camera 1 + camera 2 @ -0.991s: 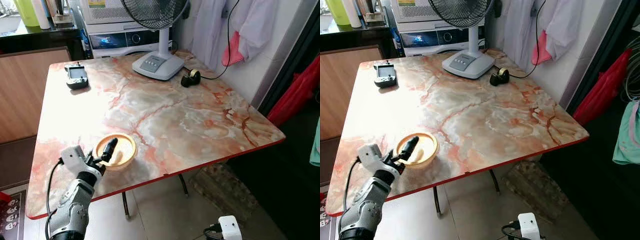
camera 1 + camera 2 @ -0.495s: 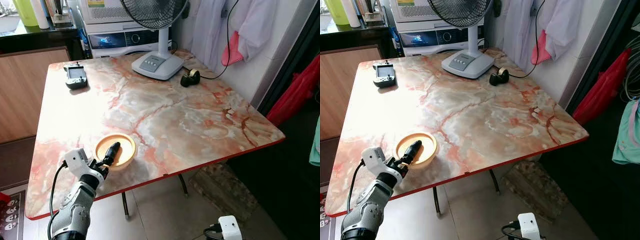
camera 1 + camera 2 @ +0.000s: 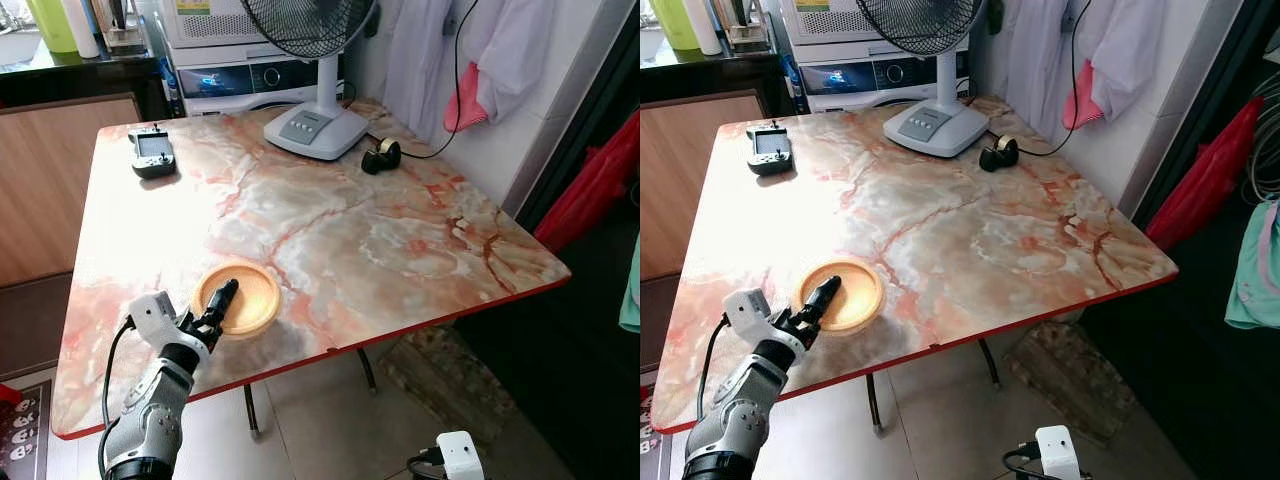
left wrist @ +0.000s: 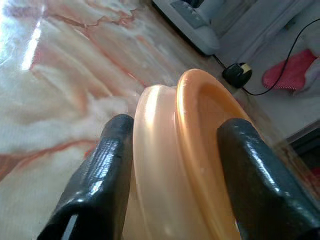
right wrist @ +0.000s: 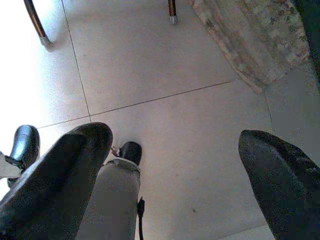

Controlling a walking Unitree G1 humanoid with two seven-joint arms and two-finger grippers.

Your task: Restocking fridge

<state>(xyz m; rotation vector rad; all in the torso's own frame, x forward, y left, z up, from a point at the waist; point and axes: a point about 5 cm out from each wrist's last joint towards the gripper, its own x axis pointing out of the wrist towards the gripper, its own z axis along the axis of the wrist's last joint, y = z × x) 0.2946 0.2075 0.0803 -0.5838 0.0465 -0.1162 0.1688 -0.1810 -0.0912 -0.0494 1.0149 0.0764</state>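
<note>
A shallow orange bowl (image 3: 248, 296) sits near the front left corner of the marble table (image 3: 350, 220). My left gripper (image 3: 222, 300) reaches over the table's front edge and is shut on the bowl's near rim. In the left wrist view the rim of the bowl (image 4: 197, 140) stands between the two black fingers (image 4: 102, 180), one on the outer wall and one inside. My right gripper (image 5: 175, 170) hangs open low at my right side, over the tiled floor.
A white fan base (image 3: 315, 128), a black tape dispenser (image 3: 381, 155) and a grey handheld controller (image 3: 153, 152) sit at the table's far side. Clothes hang on the wall at right. A red bag (image 3: 595, 190) and a woven mat (image 3: 440, 375) lie beyond the table's right edge.
My left gripper has moved slightly sideways at the bowl's near rim. The bowl has shifted slightly to the right and away.
</note>
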